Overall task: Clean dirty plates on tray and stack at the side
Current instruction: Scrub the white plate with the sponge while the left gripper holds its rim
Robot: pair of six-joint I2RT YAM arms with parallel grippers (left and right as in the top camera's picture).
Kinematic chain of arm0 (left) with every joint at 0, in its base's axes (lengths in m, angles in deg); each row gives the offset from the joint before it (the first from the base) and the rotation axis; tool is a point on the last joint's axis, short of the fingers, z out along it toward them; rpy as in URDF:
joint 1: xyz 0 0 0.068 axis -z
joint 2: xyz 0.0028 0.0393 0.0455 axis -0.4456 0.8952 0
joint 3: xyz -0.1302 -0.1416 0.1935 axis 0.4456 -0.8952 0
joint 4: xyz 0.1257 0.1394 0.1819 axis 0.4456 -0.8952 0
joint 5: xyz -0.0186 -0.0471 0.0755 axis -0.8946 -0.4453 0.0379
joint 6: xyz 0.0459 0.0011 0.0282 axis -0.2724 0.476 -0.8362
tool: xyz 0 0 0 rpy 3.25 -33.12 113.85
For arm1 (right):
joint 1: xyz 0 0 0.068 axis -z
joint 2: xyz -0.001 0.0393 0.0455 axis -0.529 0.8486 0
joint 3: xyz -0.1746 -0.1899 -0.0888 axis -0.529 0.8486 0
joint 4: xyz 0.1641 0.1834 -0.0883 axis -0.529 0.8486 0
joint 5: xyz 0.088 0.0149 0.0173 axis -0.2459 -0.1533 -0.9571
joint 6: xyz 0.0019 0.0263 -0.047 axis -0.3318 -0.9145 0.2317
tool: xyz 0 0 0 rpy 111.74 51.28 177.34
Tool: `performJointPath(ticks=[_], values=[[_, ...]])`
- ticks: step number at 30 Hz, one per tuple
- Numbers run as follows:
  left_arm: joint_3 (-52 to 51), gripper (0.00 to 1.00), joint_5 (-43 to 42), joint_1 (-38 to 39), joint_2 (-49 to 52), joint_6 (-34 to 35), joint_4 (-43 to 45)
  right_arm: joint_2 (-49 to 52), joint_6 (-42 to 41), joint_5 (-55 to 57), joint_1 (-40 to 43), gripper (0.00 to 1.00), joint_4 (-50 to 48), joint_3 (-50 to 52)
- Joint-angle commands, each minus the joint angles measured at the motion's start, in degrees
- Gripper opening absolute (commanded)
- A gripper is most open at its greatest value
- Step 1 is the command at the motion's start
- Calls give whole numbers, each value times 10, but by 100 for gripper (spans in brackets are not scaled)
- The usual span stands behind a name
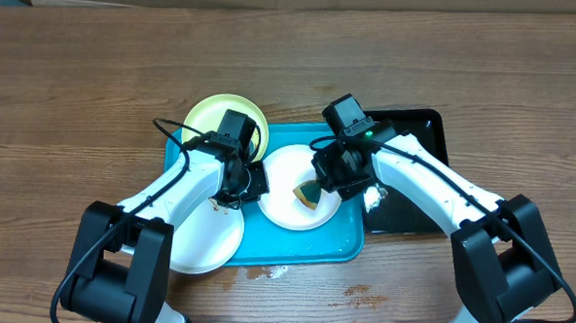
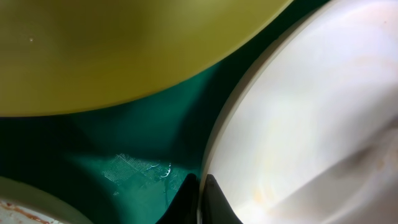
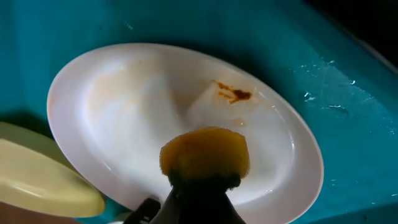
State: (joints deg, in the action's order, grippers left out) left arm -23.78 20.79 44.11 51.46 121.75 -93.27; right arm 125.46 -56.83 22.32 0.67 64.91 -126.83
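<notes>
The turquoise tray (image 1: 348, 244) lies mid-table. A white plate (image 1: 286, 171) rests on it, with a brown smear (image 3: 235, 94) near its right rim. My left gripper (image 1: 253, 182) is shut on this plate's left rim (image 2: 214, 140), one finger on each side. My right gripper (image 1: 318, 187) is shut on a yellow sponge (image 3: 205, 151) that presses on the plate's middle. A pale yellow-green plate (image 1: 212, 119) overlaps the tray's far-left corner. A second white plate (image 1: 202, 245) with brown smears (image 2: 18, 213) overlaps the tray's near-left corner.
A glossy black tray (image 1: 421, 128) lies against the turquoise tray's right side, under my right arm. Wet spots (image 1: 360, 299) and a bit of foam (image 1: 275, 271) mark the wooden table in front of the tray. Water drops (image 3: 329, 106) sit on the tray floor.
</notes>
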Motion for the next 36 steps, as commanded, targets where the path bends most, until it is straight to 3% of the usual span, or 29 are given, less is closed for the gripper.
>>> performJointPath(ticks=[1, 36], values=[[-3, 4, 5, 0, 5, 9, 2, -8, -39, 31, -3, 4, -1, 2], [-3, 4, 5, 0, 5, 9, 0, 59, -68, -1, -3, 4, -21, 2]])
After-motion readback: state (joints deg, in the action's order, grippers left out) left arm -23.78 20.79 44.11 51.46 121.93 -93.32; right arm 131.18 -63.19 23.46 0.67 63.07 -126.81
